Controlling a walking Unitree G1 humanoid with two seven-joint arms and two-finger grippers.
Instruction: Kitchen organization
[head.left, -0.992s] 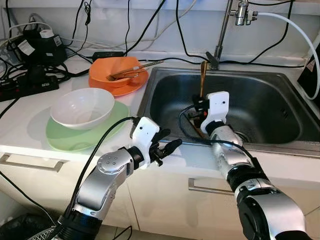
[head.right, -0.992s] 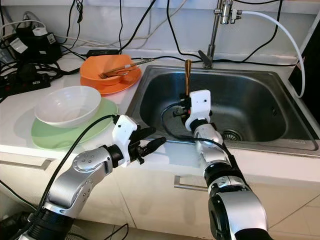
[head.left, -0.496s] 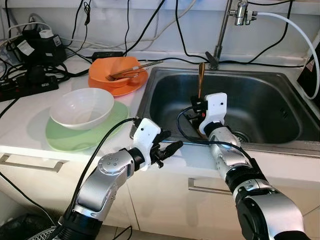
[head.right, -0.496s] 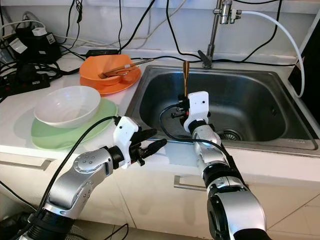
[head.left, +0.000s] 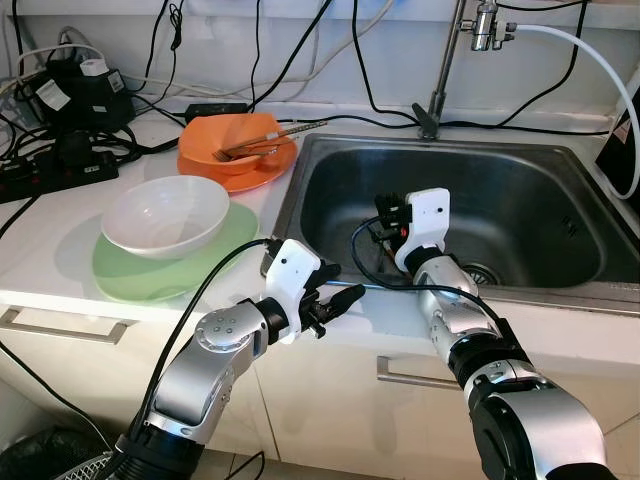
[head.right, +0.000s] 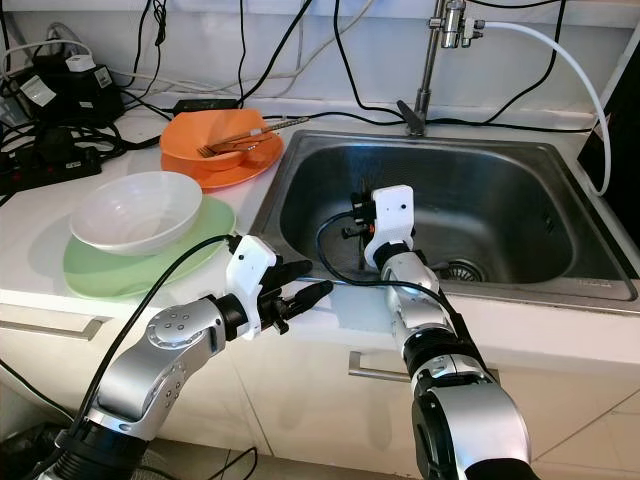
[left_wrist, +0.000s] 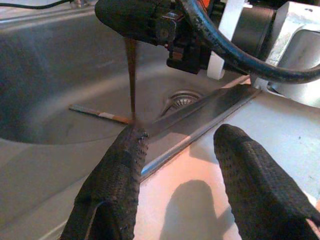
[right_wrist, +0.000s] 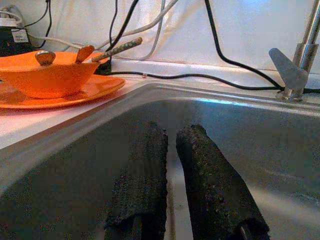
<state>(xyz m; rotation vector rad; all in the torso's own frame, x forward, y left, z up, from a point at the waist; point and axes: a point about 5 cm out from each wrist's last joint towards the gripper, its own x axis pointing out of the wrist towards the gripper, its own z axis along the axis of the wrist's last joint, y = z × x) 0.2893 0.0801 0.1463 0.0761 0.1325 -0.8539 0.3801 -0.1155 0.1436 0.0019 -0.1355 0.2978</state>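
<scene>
L eye view: right pincer (head.left: 392, 215) is over the sink (head.left: 560, 290) at about rim height, near its front-left wall. Left pincer (head.left: 335, 300) hovers over the tabletop (head.left: 60, 250) edge just in front of the sink, fingers apart, holding nothing. White bowl (head.left: 165, 215) sits on a green plate (head.left: 130, 275). Behind it is the orange bowl (head.left: 235, 140) w/ cutlery (head.left: 265, 140) lying across it.

R eye view: same layout, nothing to add.

L wrist view: a brown spoon (left_wrist: 131, 85), just let go, drops straight down from the right pincer, tip at or near the sink floor. A stick (left_wrist: 95, 112) lies flat on the floor, near the drain (left_wrist: 182, 97).

R wrist view: fingers (right_wrist: 145, 175) are almost together, thin gap only, with nothing between them. Tap (right_wrist: 292, 75) is at the back.

Step in hand, I judge: letting the spoon go in the sink. To do it well, see that it comes to rest flat beside the stick, not leaning on the wall. Keep the fingers parted till it rests, then lift straight up, clear of the cable.
</scene>
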